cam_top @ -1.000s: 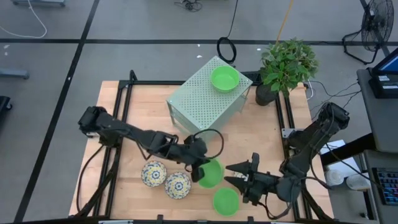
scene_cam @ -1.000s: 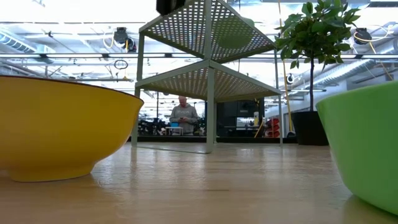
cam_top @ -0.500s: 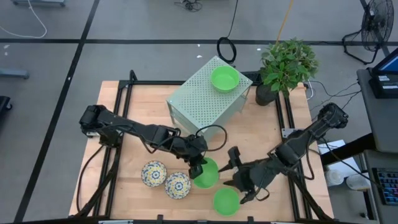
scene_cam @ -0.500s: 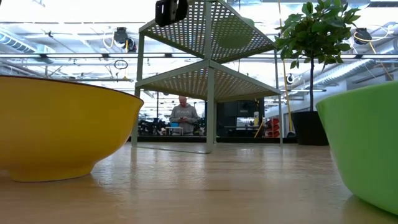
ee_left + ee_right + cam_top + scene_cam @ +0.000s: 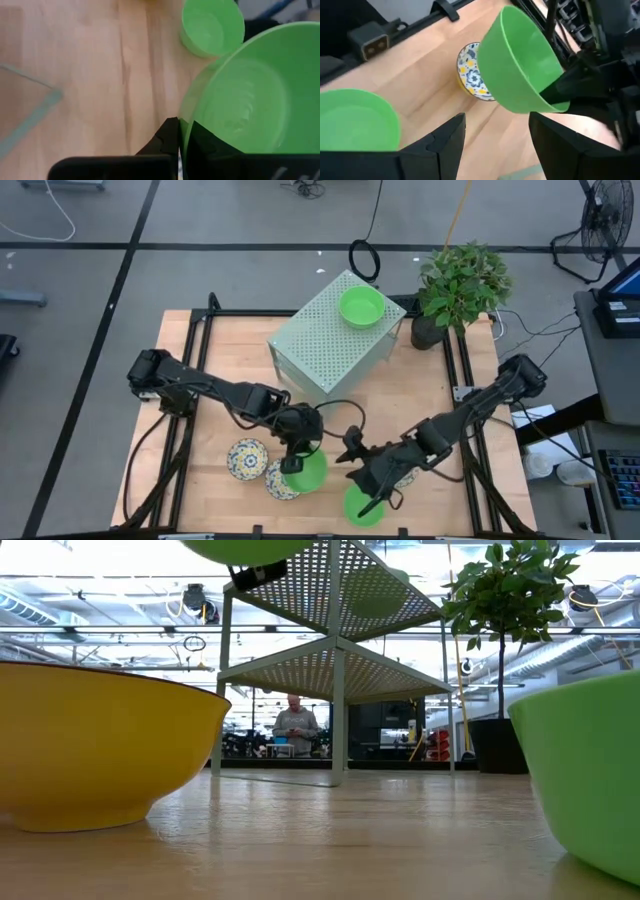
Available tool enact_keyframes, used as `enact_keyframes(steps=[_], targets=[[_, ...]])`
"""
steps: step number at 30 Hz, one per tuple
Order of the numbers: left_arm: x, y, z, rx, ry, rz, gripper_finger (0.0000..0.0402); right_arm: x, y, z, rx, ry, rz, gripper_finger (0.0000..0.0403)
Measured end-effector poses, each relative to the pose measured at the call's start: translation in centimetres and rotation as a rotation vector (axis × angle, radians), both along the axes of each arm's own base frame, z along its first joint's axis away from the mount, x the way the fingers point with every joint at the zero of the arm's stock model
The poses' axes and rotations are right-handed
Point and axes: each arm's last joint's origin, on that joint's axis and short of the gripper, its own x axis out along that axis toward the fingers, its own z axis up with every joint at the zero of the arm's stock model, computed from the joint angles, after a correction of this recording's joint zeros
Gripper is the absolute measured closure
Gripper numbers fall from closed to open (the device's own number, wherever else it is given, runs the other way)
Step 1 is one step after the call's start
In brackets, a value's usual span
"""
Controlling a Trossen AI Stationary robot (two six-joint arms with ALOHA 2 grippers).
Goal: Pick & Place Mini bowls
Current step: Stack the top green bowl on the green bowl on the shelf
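High view: left tool [image 5: 299,462] grips lifted green bowl [image 5: 305,472].

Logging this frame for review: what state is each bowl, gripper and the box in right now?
Left gripper: shut on held green bowl's rim.
Held green bowl: lifted, tilted, over a floral bowl.
Right gripper: open, empty, beside the held bowl.
Green bowl on table: upright, empty.
Green bowl on box: upright, empty.
Left floral bowl: on the table, free.
Right floral bowl: on the table, partly hidden.
Box: standing, one bowl on top.
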Motion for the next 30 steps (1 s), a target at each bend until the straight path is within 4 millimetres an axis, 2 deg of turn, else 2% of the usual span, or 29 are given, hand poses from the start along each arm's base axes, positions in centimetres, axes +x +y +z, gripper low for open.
enact_keyframes(steps=[5,9,15,19,22,25,30], targets=[[0.0,-0.2,0.2,-0.093,-0.01,-0.13,0.0396,1.3,0.9,-1.6,-0.126,-0.032,0.064,0.0193],[0.4,-0.1,0.5,-0.117,-0.054,-0.155,0.0391,2.3,1.9,-2.9,-0.259,-0.089,0.126,0.0193],[-0.1,-0.3,-0.1,-0.091,-0.012,-0.159,0.0396,2.3,3.1,-3.4,-0.444,-0.17,0.035,0.0193],[-0.5,-0.1,-1.4,-0.04,0.02,-0.162,0.0393,2.1,3.9,-2.8,-0.418,-0.229,0.021,0.0193],[0.1,0.4,-2.1,-0.05,0.011,-0.153,0.0397,2.0,4.5,-2.8,-0.369,-0.235,0.101,0.0193],[0.8,0.7,-2.5,-0.058,-0.018,-0.145,0.0393,2.3,4.1,-2.9,-0.307,-0.212,0.148,0.0193],[1.5,0.2,-3.3,-0.107,-0.059,-0.266,0.0397,3.0,2.9,-4.3,-0.246,-0.194,0.172,0.0193]])
